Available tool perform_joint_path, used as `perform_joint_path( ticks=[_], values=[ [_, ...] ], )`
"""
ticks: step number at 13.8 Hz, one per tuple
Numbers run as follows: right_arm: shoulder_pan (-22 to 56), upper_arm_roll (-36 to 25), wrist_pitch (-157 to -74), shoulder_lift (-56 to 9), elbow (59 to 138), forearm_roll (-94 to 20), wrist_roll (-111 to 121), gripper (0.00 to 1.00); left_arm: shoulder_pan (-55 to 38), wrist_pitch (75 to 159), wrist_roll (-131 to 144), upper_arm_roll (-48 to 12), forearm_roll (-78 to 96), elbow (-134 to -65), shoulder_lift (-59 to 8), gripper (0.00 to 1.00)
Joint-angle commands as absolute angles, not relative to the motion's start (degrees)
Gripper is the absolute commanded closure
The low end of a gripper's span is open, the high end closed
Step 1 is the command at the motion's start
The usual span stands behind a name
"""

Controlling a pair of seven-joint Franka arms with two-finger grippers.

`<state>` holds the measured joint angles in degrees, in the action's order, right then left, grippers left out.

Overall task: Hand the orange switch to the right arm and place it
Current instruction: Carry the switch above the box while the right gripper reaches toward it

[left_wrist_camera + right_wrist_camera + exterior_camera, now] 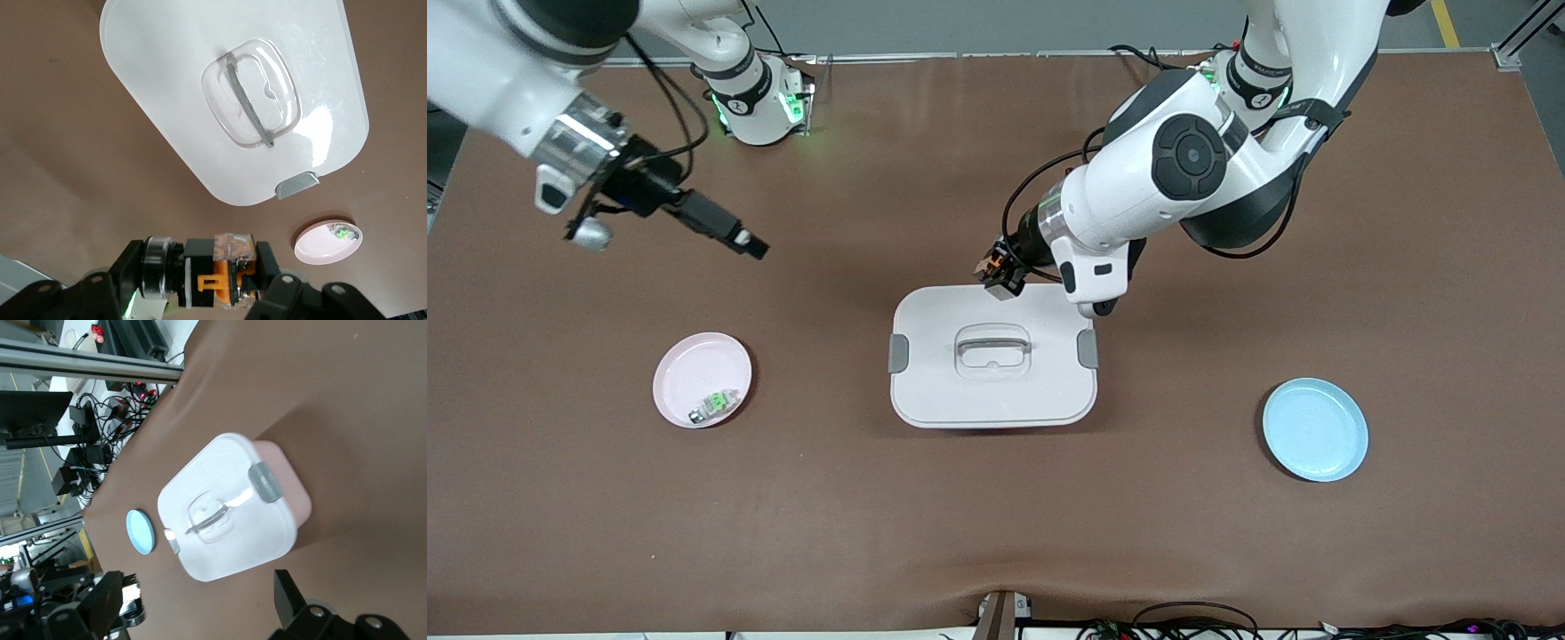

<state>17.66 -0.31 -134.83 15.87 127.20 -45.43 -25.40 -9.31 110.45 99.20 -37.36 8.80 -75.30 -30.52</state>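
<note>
the left gripper [999,274] is hanging over the edge of the white lidded box [992,356] that lies toward the robots' bases, its jaws pinching the orange switch [991,263] between them. in the left wrist view the orange switch [217,272] is sitting crosswise between the two black fingers [267,263], its black body and silver ring toward one finger and its orange part toward the other, with a clear wrapped piece on top. the left gripper [200,280] is showing the box lid [233,93] under and ahead of the jaws, its grey handle [248,100] lying in a clear recess and one grey latch [297,185] at the lid's edge.

the right gripper [729,233] is moving through the air over bare brown table [996,533] toward the right arm's end, well apart from the switch. in the right wrist view its fingers [290,600] are standing spread, with nothing between them as far as that view shows. ahead of those jaws the box [233,520] is showing a pink base under the white lid.

a pink plate [702,380] is lying under and nearer the front camera than the right gripper, holding a small silver-white part with a green face [713,405]. a blue plate [1315,429] is lying toward the left arm's end of the table, well apart from both jaws.
</note>
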Motion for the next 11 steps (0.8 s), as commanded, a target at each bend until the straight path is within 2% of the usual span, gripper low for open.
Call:
perform_joint_path(
  ticks=[1,6,11],
  values=[
    [25.8,-0.9,-143.8,17.6,129.9,-47.0,-31.4,0.0,-9.9,110.5,100.1,-37.1,9.3,-73.7,-31.1,1.0],
    [35.7,-0.9,-154.8,11.8,130.2,-47.5,-34.3,0.0,-9.9,112.0,101.8,-37.2,9.3,-73.7,-31.0,1.0],
    [38.3,-0.9,-157.4,5.3,125.3,-48.0,-34.6,0.0,-9.9,112.1,101.6,-37.1,9.3,-73.7,-31.1,1.0]
  ],
)
